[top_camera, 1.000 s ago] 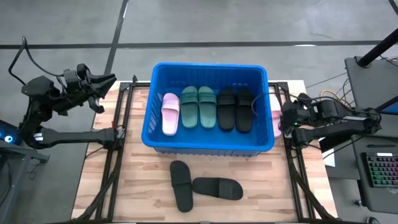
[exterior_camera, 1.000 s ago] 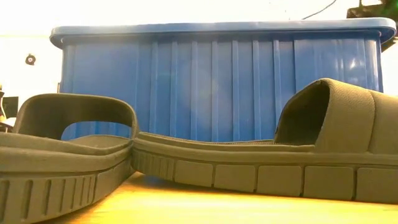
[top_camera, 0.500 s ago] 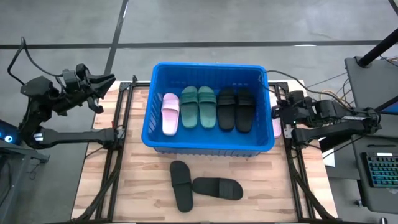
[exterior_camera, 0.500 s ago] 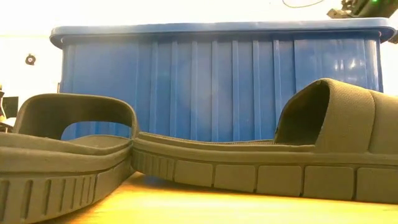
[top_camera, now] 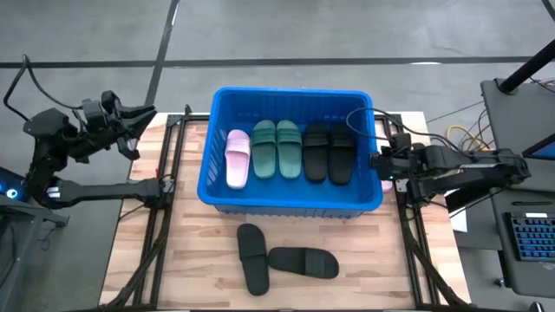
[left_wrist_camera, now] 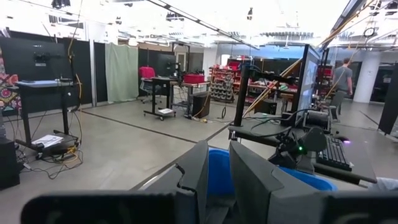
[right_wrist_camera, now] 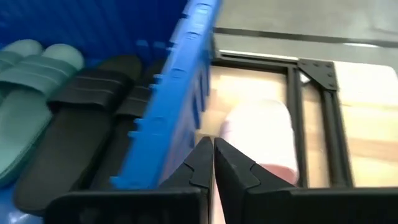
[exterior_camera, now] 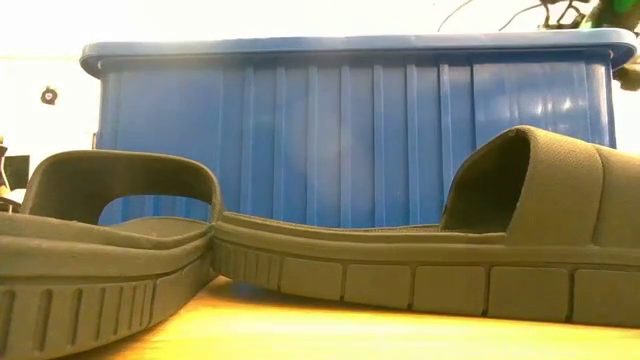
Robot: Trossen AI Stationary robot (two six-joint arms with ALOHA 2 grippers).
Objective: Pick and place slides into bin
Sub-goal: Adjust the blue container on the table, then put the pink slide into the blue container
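Note:
The blue bin stands mid-table and holds a pink slide, two green slides and two black slides. Two more black slides lie on the table in front of it, filling the low view. Another pink slide lies on the table just outside the bin's right wall. My right gripper is shut, slanting down at the bin's right rim, between wall and pink slide, holding nothing. My left gripper waits level off the table's far left corner, open by a narrow gap.
Black frame rails run along both table sides, and one crosses beside the pink slide. A desk with a keyboard stands to the right. Bare wood lies left of the two black slides.
My right gripper has moved from beside the bin's right wall toward the bin, over its right rim, keeping its height. It has rolled about its own line and shut. The slides and the bin have stayed put.

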